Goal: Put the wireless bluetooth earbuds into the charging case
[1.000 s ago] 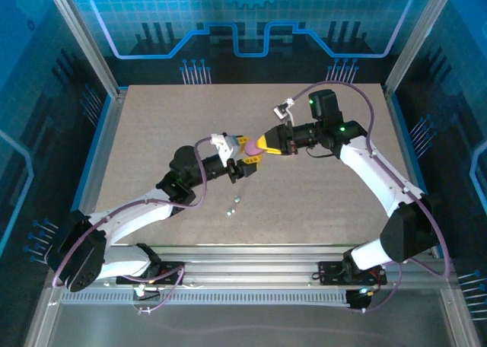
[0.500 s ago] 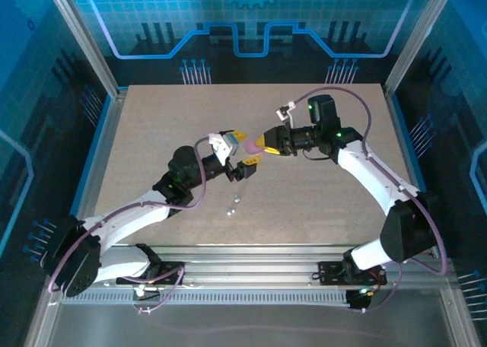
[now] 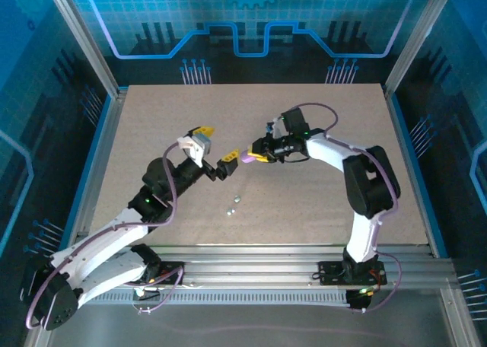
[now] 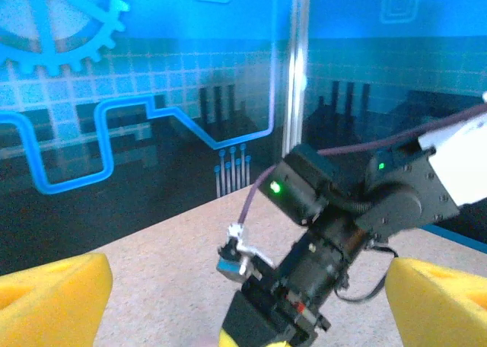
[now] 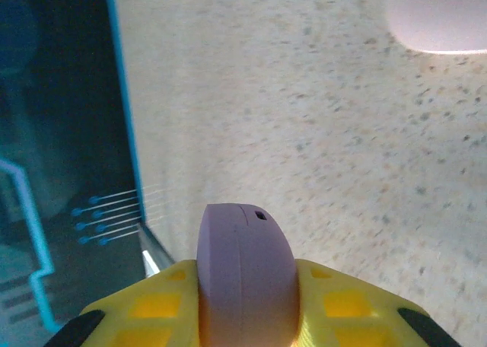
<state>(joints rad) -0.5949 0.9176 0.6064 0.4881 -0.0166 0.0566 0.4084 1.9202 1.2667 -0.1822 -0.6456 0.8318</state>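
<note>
While my right hand [image 3: 256, 157] is pinching the purple case [image 5: 245, 275], I'm holding the left hand [image 3: 216, 148] wide open near it.

Speckled beige tabletop [image 3: 304, 210], enclosed by blue patterned walls [image 3: 152, 20].

tabletop [image 3: 152, 134]: matt, speckled beige, fine-grained.
purple charging case [image 5: 245, 278]: smooth matt plastic with a thin seam.
right gripper fingers [image 5: 346, 305]: matt yellow plastic with square recesses.
left gripper fingers [image 4: 49, 301]: yellow, grainy, matt.
white arm shells [image 3: 99, 244]: glossy plastic.
frame rails [image 3: 289, 257]: ribbed bare metal with a satin sheen.
cable [image 4: 396, 139]: purple rubbery sheath.
enclosure walls [image 3: 243, 20]: glossy blue printed panels.
</note>
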